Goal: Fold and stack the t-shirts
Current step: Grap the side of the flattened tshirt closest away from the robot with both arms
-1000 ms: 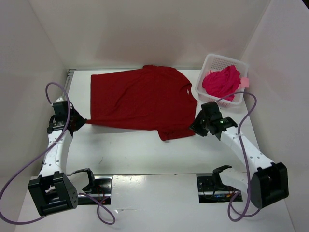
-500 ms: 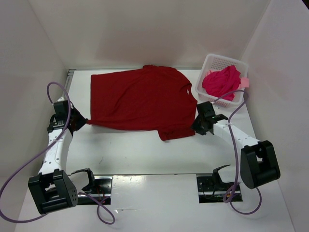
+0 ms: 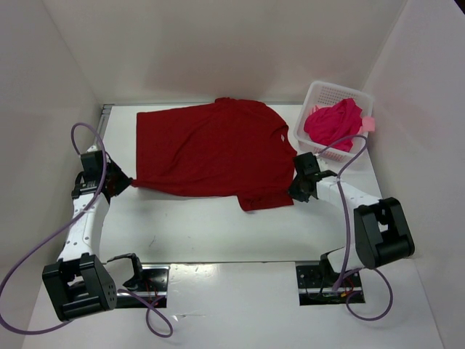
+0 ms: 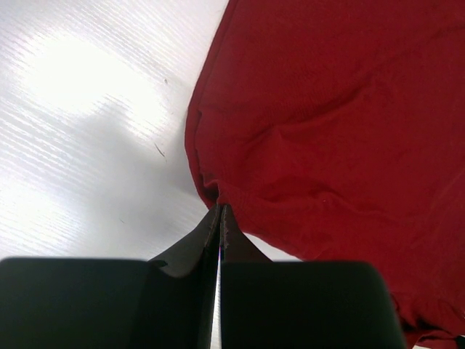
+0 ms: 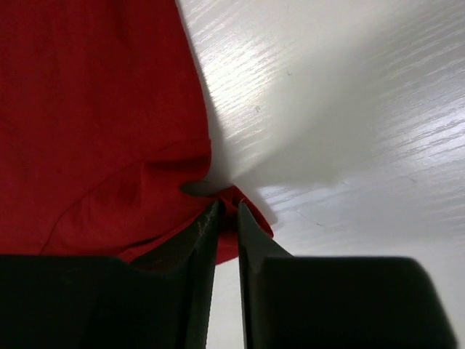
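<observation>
- Currently, the dark red t-shirt (image 3: 214,153) lies spread flat on the white counter (image 3: 189,225), with its collar toward the right side and its hem toward the left.
- Left gripper (image 3: 125,183): the jaws are pressed fully together on the near left corner of the hem. The left wrist view shows the cloth edge puckered into the fingertips (image 4: 220,218). The pinched portion itself is hidden between them.
- Right gripper (image 3: 296,190): positioned at the near right edge of the same garment. The right wrist view shows the 2 fingers (image 5: 207,225) standing a narrow gap apart, with a small fold of red cloth between the tips. Whether the fold is firmly clamped cannot be told.
- The far sleeve of the dark red t-shirt is not clearly distinguishable from above; only a small bump at the far edge shows.
- White perforated basket (image 3: 314,94): located at the far right corner of the counter, just beyond the right gripper.
- The crimson-pink t-shirt (image 3: 334,122) is bunched inside the basket and rises above its rim.
- The salmon pink t-shirt (image 3: 369,123) shows only as a small patch at the right rim; the remainder is covered by the crimson-pink one.
- Both wrist views are cut off at the bottom by the dark gripper bodies.
</observation>
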